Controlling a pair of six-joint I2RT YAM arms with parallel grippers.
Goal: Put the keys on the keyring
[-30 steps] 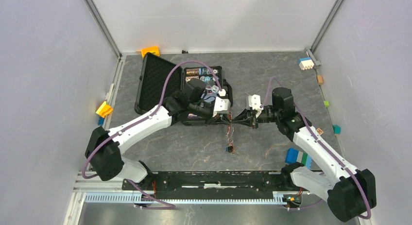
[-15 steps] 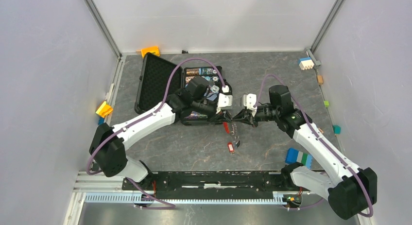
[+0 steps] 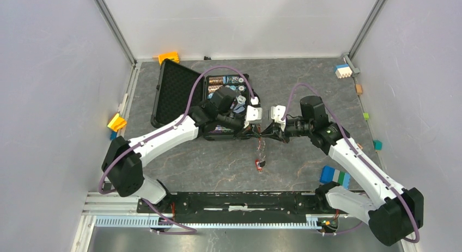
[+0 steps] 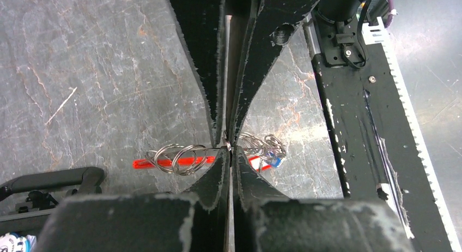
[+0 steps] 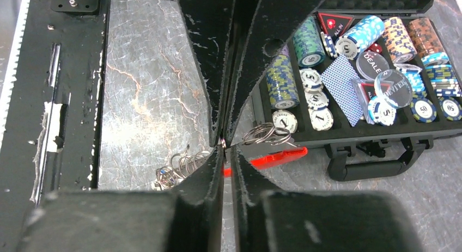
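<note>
The left end effector (image 4: 228, 147) and right end effector (image 5: 224, 145) are each clamped on the keyring (image 4: 185, 159) above the desk (image 4: 81, 72).

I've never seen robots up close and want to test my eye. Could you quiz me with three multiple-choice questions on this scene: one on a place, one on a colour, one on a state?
1. The black case lies:
A) right by the left arm
B) against the right wall
C) on the front rail

2. The long tag on the keyring is:
A) blue
B) red
C) yellow

3. The left hand is:
A) wide open
B) shut on a poker chip
C) shut on the keyring

Answers:
1 A: the top view shows the case just behind that arm.
2 B: the tag shows bright red behind the metal loops.
3 C: the left wrist view shows the hand pinching the ring's thin wire.
</note>
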